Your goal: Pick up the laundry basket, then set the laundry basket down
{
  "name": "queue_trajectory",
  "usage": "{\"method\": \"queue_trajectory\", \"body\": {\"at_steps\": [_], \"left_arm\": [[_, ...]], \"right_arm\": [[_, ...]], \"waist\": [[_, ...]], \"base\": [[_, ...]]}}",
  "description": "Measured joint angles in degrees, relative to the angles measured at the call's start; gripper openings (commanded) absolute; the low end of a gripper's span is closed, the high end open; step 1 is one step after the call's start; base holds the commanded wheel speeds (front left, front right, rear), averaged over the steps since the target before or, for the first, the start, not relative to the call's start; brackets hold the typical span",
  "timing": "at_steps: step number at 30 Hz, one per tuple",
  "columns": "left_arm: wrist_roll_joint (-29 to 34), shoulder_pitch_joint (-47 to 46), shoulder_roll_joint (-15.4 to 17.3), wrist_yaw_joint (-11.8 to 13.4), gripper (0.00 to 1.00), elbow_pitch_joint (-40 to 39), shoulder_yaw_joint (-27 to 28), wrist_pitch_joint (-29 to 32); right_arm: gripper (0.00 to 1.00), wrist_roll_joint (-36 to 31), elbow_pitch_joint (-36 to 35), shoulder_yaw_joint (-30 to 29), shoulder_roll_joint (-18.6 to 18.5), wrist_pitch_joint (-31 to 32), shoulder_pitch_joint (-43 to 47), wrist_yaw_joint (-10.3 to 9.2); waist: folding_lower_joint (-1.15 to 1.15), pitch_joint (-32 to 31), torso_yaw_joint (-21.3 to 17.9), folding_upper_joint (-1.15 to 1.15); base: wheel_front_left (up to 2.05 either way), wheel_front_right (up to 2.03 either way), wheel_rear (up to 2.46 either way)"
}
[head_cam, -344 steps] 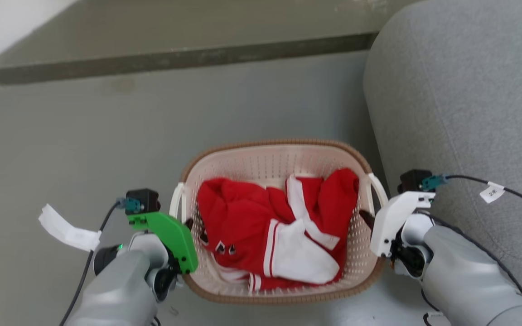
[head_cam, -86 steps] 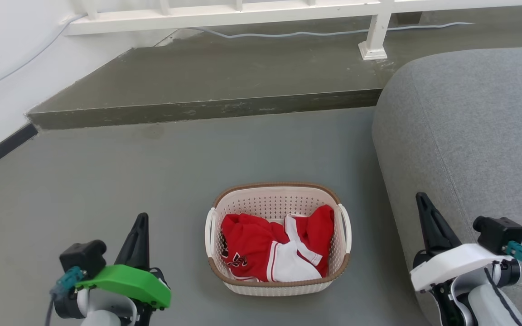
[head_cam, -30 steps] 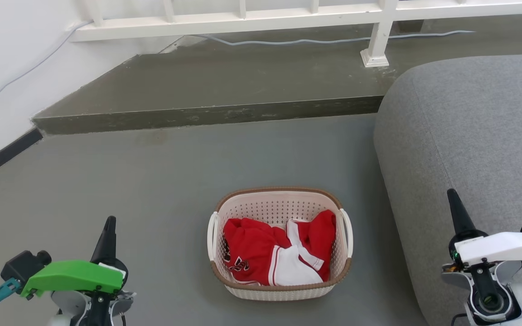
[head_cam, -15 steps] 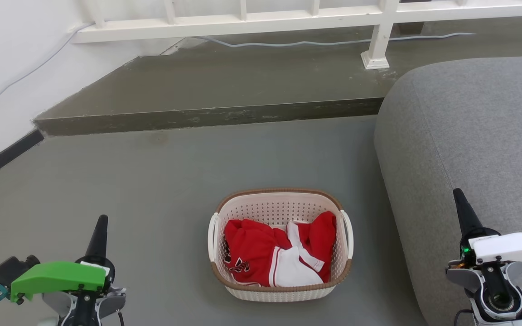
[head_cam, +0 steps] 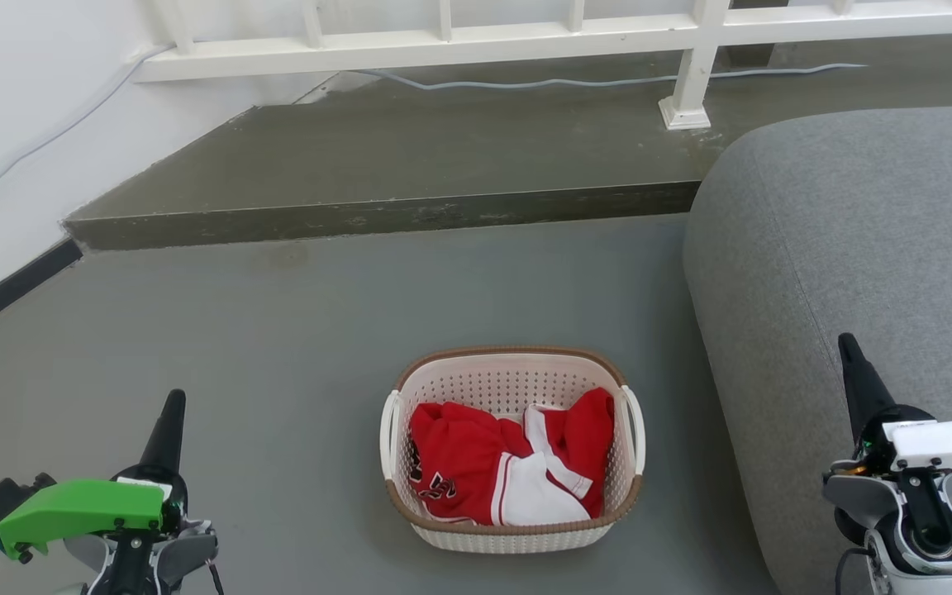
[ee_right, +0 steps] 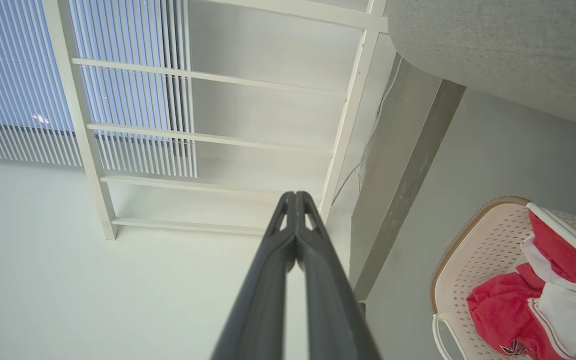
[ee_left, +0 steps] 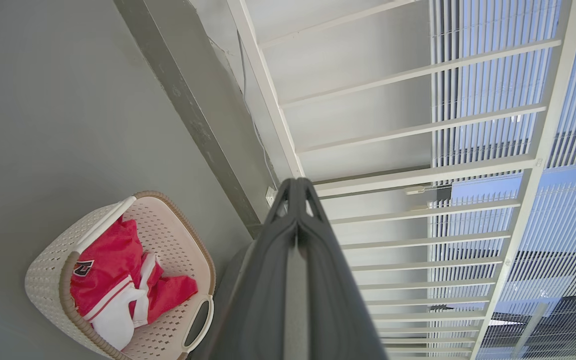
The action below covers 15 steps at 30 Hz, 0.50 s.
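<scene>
The laundry basket (head_cam: 512, 369), cream-white with a brown rim and white side handles, stands on the grey floor holding a red and white garment (head_cam: 509, 467). It also appears in the left wrist view, laundry basket (ee_left: 168, 235), and in the right wrist view, laundry basket (ee_right: 483, 250). My left gripper (head_cam: 172, 406) is at the lower left, well apart from the basket, fingers pressed together and empty. My right gripper (head_cam: 849, 351) is at the lower right over the sofa edge, likewise shut with nothing in it. Both point upward, left gripper (ee_left: 296, 184) and right gripper (ee_right: 295, 196).
A grey sofa (head_cam: 856, 248) rises close to the basket's right side. Behind the basket a raised step (head_cam: 377, 211) crosses the floor, with a white railing (head_cam: 525, 41) and a cable on it. A white wall with dark skirting (head_cam: 5, 285) runs along the left.
Since the earliest frame both grippers have let go of the basket's sides and drawn back while the view lifted. In the last second both arms shift slightly outward; the basket stays put.
</scene>
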Motion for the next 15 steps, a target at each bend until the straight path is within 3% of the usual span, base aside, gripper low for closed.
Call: {"method": "queue_trajectory", "body": {"at_steps": [15], "left_arm": [[-8.8,0.0,0.0,-0.5,0.0,-0.2,2.3,2.4]], "right_arm": [[0.0,9.9,0.2,-2.4,0.4,2.4,-0.2,0.19]], "waist": [[0.0,-0.3,0.1,0.0]], "base": [[0.0,0.0,0.0]]}}
